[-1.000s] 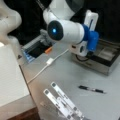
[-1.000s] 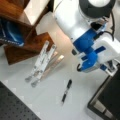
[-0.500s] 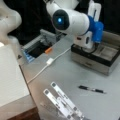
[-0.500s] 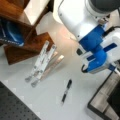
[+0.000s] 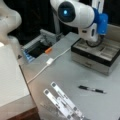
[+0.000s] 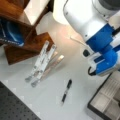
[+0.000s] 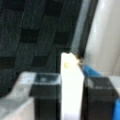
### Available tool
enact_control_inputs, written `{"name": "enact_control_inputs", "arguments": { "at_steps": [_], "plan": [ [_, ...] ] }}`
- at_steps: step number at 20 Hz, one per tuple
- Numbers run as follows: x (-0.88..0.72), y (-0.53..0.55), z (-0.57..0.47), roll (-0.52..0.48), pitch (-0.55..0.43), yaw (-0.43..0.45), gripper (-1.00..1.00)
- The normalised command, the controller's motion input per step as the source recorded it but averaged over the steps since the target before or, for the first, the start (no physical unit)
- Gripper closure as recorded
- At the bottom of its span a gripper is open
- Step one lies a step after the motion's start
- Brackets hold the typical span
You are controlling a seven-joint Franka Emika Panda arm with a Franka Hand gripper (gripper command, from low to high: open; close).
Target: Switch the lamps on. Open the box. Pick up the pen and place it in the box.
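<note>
glossy plastic arm (image 5: 75, 13); matt grey table (image 5: 65, 75).

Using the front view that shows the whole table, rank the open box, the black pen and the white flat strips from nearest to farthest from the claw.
1. Open box with grey compartments: directly under the claw.
2. Slim black pen: on the table below the box.
3. White flat strips: toward the bottom left.

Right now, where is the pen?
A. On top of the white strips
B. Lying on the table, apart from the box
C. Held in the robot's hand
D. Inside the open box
B. In both front views the pen lies flat on the bare table, in front of the open box and apart from it, while the hand, hidden behind the arm, is over the box.
</note>
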Motion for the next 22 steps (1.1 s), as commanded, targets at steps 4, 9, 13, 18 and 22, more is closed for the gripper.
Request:
{"name": "enact_control_inputs", "arguments": {
  "at_steps": [4, 9, 13, 18, 22],
  "plan": [
    [0.12, 0.26, 0.21, 0.104, 0.036, -0.117, 1.00],
    [0.14, 0.40, 0.24, 0.095, 0.039, -0.159, 1.00],
    [0.18, 0.43, 0.24, 0.074, 0.064, -0.181, -1.00],
    [0.20, 0.39, 0.13, 0.060, 0.070, -0.188, -1.00],
    [0.10, 0.30, 0.02, 0.073, 0.060, -0.153, -1.00]
  ]
}}
